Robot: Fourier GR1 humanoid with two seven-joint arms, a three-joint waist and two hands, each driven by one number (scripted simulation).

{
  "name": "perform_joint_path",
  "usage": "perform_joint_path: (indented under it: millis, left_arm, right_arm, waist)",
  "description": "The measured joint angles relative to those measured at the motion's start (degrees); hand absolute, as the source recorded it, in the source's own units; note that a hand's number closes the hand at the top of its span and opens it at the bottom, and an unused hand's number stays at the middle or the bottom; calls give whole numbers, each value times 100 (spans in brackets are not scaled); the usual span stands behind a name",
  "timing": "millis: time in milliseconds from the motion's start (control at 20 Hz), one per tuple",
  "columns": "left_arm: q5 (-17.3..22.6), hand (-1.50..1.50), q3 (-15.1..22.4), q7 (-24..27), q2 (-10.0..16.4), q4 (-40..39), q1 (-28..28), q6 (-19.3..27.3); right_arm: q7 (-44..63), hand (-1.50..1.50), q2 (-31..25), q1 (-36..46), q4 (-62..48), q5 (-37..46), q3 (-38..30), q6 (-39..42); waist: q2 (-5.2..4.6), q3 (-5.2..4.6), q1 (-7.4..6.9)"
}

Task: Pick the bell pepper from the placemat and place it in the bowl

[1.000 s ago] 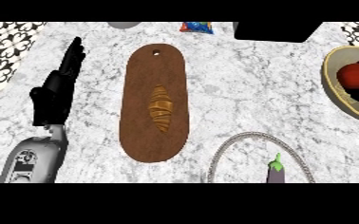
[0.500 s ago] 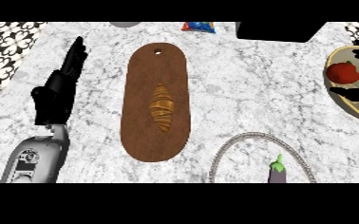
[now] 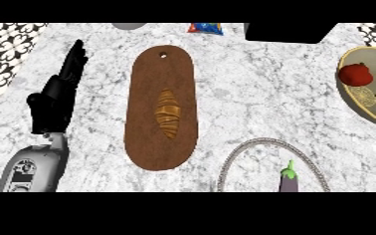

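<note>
Since a second ago the bell pepper [image 3: 356, 73] has shifted a little left within the bowl [image 3: 362, 99] and now shows plain red. It lies inside the bowl at the view's right edge, which cuts off much of the bowl. The left hand [image 3: 55, 102] has stayed at the left of the marble counter [image 3: 257, 89], fingers straight and pointing up, holding nothing. The right hand shows nowhere. A croissant [image 3: 169, 113] lies on the brown oval cutting board [image 3: 158, 69]. At the bottom, an eggplant [image 3: 289, 181] and a round rim [image 3: 253, 142] around it are cut off. Along the top, a blue packet [image 3: 205, 28], a grey object [image 3: 129, 26] and a black object [image 3: 290, 32] are only partly visible.
</note>
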State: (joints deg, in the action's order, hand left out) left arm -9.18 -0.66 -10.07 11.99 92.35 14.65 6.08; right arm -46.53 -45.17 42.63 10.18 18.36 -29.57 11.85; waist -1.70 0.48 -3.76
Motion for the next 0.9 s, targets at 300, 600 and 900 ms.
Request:
perform_joint_path:
  millis: [300, 600, 900]
  left_arm:
    - [12, 0, -81, 64, 2, -112, -22, 21]
    - [16, 0, -133, 34, 12, -57, -74, 46]
    - [-49, 0, -126, -10, -7, -24, -102, 104]
  right_arm:
    - [-71, -150, -591, -321, -184, -254, -233, 911]
    - [-54, -150, -855, -751, -115, -390, -296, 1350]
    - [-119, -150, -918, -1149, 112, -438, -221, 1552]
  waist:
    - [19, 3, 128]
    - [45, 14, 186]
    - [72, 17, 250]
